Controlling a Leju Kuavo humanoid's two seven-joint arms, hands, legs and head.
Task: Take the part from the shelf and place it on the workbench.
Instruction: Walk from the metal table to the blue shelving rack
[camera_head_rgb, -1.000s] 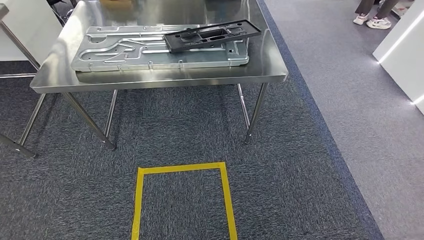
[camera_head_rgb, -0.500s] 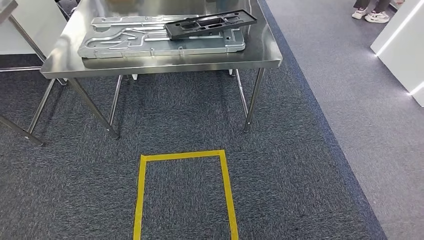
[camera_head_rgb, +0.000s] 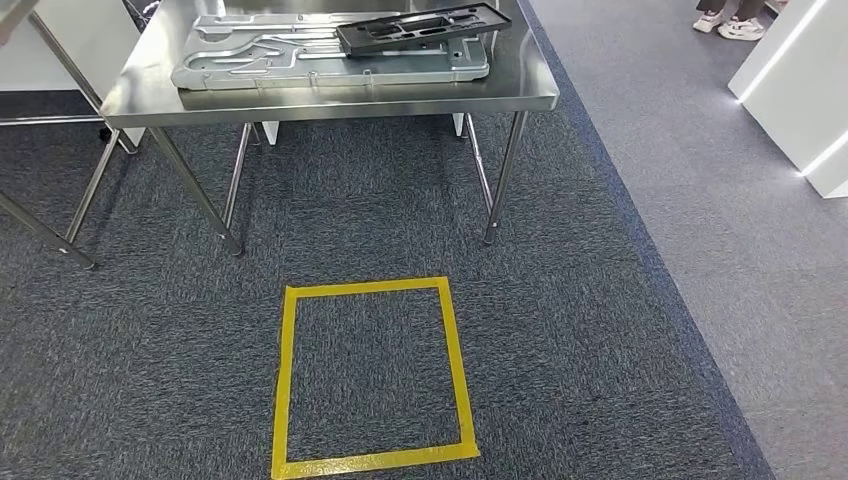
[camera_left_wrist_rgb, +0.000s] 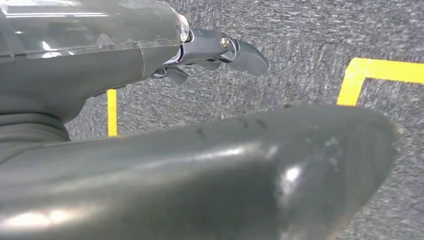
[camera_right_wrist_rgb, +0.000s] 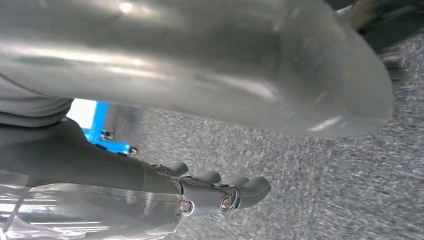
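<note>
Black part (camera_head_rgb: 422, 27) lies on grey metal plate (camera_head_rgb: 330, 52), up on steel surface (camera_head_rgb: 330, 98). Yellow tape square (camera_head_rgb: 370, 375) on carpet in front. Left hand (camera_left_wrist_rgb: 215, 52) hangs over carpet, fingers loosely curled, holding nothing. Right hand (camera_right_wrist_rgb: 215, 187) likewise, nothing held.

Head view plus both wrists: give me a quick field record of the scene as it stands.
workbench: steel table, top of the head view
on workbench: silver metal plate, lying flat
black part: black frame resting on the plate's right end
floor: grey carpet, yellow tape square in front of the table
left hand: hanging above the carpet, holds nothing, fingers apart
right hand: hanging above the carpet, holds nothing, fingers apart
bystander: white shoes, top right
</note>
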